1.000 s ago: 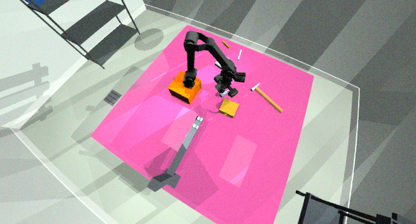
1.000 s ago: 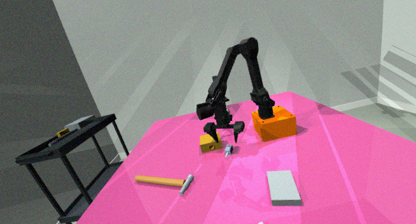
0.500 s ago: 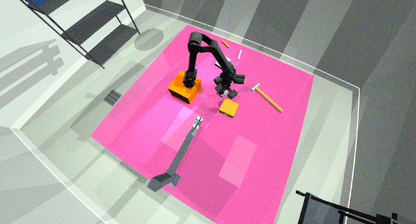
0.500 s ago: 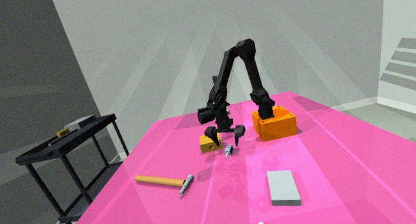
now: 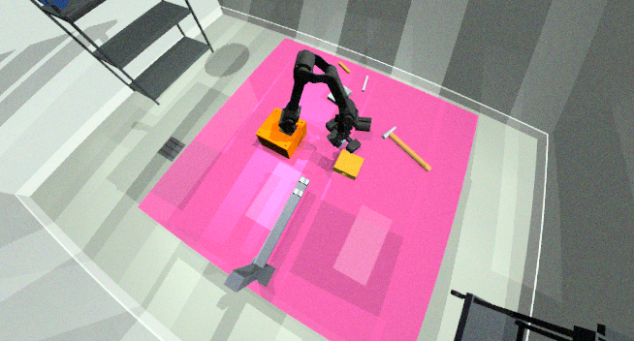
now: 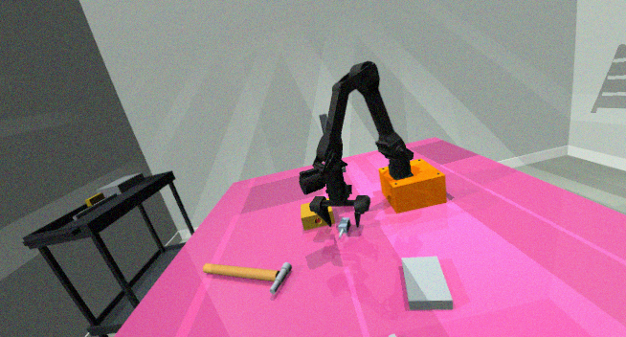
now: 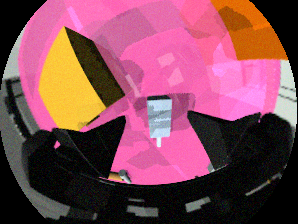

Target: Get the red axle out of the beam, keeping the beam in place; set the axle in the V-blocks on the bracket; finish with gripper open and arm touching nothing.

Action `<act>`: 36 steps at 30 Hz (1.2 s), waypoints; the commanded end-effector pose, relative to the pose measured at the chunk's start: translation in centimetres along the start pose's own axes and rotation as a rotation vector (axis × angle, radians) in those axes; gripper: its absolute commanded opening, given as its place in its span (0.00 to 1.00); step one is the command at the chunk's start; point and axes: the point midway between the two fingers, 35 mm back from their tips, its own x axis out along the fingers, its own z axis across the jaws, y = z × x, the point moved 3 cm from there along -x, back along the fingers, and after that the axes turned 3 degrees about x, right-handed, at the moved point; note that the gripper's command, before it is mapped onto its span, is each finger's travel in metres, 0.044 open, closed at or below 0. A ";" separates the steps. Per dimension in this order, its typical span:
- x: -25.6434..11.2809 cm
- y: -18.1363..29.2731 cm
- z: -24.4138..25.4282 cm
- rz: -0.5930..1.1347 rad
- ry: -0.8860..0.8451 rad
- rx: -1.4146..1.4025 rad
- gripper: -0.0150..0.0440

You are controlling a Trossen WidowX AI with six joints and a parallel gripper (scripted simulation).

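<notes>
Positioning for the tool pick: I have the black parallel-jaw gripper spread wide, nothing grasped, its fingers on either side of the small pale blue-grey block tool with a thin tip. The red axle sits in the hole of the yellow rectangular beam, at the left of the exterior view's gripper.

Handling: the axle is probably light, rigid and somewhat slippery, and offers little to pinch while seated. Push it with the thin tip, then grasp its exposed shank at mid-length, square to its axis. Grip the tool by its flat block sides. Caution: a push may slide the beam.

Count: one beam, one axle visible, one block tool, one long grey bracket in the near part of the top view, two silver V-blocks at its far end, one wooden-handled hammer.
</notes>
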 end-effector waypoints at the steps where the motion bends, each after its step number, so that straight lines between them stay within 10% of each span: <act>1: 0.6 -0.1 -0.2 -0.005 0.009 0.004 1.00; 14: 0.6 -0.1 -0.2 -0.005 0.009 0.004 0.42; 36: -5.3 0.0 0.0 -0.005 0.008 0.004 0.25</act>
